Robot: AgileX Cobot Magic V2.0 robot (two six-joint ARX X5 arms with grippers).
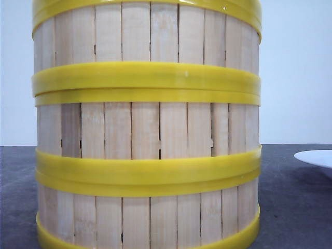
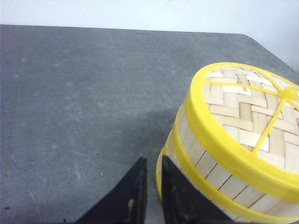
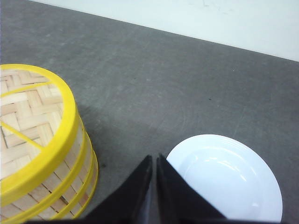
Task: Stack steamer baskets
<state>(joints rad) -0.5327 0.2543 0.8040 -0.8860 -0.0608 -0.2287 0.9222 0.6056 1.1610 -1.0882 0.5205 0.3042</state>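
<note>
The steamer baskets (image 1: 148,129) stood stacked in one tall tower on the dark worktop (image 2: 70,93), right up near the front camera, with a woven lid (image 2: 247,116) on top. The left end effector (image 2: 150,196) was up in the air, clear of the tower, nearly shut and holding nothing. The right end effector (image 3: 154,186) was shut and empty, between the tower and a white plate (image 3: 229,177). I think the left arm was nearer.

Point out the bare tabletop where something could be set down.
Bare table on the left-arm side of the steamer baskets, out to the wall. A narrower strip lies between the stack and the white plate. It is tightest there.
</note>
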